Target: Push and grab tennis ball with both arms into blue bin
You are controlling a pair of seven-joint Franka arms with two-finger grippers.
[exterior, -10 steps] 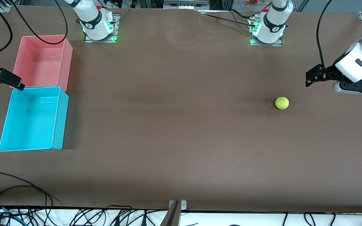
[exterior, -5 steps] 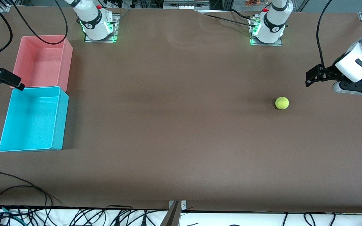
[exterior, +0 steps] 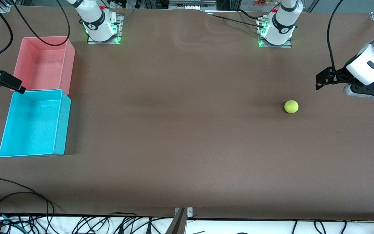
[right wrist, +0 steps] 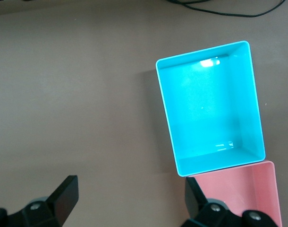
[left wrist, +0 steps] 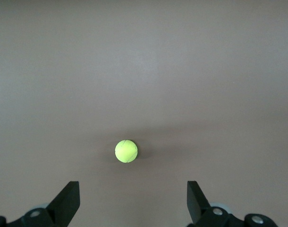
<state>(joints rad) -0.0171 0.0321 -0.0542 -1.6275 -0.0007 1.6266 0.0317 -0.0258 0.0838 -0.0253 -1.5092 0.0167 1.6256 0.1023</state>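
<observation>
Your brown table [exterior: 187,136] carries no readable labels; the blue bin [exterior: 60,125] sits at the right arm's end, touching the pink bin [exterior: 68,61], and nearer the front camera; the left gripper [exterior: 320,81] hangs above the table near the tennis ball [exterior: 291,106], jaws wide apart and empty; the right gripper [exterior: 18,87] hovers over the bins' shared edge, jaws equally spread.

one tennis ball [exterior: 291,106], two bins [exterior: 5,130], two arms [exterior: 368,66]
</observation>
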